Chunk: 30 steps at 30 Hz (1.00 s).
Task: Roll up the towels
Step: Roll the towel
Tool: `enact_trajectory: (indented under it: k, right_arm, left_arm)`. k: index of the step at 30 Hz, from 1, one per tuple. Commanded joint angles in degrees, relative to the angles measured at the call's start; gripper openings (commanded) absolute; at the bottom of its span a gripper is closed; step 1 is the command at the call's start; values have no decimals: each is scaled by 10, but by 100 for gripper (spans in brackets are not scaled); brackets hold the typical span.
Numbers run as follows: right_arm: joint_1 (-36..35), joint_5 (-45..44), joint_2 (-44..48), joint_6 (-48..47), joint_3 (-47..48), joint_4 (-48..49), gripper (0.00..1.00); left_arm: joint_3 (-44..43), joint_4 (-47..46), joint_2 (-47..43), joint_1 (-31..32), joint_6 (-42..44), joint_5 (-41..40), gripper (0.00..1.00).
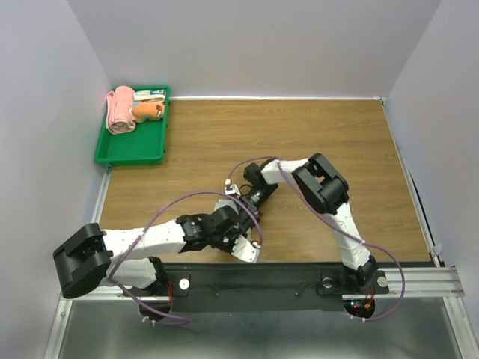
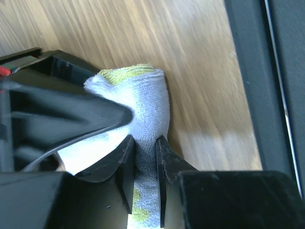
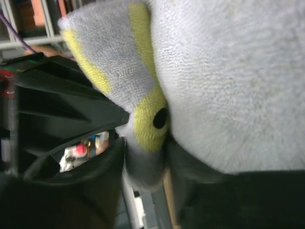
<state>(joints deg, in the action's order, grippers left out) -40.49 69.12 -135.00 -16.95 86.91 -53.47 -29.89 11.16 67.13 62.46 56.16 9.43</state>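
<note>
The yellow-green and grey towel (image 2: 143, 95) is bunched up just above the wooden table between my two grippers. My left gripper (image 2: 144, 140) is shut on a narrow fold of it, both fingers pressing into the cloth. In the right wrist view the same towel (image 3: 228, 86) fills the frame, and my right gripper (image 3: 145, 143) has a thick fold of it wedged between its fingers. From above, the left gripper (image 1: 232, 238) and right gripper (image 1: 251, 200) meet near the table's front middle and hide the towel. The orange towel (image 1: 146, 110) lies in the green tray (image 1: 131, 149).
The green tray sits at the table's far left corner and also holds a pink towel roll (image 1: 120, 111). The black base rail (image 1: 262, 284) runs along the near edge, close behind the grippers. White walls enclose the table on three sides.
</note>
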Motion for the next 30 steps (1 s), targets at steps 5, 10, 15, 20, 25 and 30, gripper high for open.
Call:
enact_trajectory:
  k: [5,10,15,20,25,30]
  right_arm:
    - [115,-195,118,-34,16,34,67]
    - [147,-231,228,-54,-19,26,79]
    - [163,-273,388,-99,-89,38,80]
    - [162,-296,517,-119,-176,76,100]
    - [152,-322,569,-127,-199,78,96]
    - [95,-403,579,-91,-234,142,83]
  left_arm:
    - [-51,126,64,-23,-47,119,11]
    - [-98,178,128,-73,-31,176,10]
    - [-181,233,208,-161,-26,252,10]
    - [-263,325,318,-217,25,333,10]
    - [-331,391,416,-283,76,386,10]
    - [-372,409,457,-336,102,406,10]
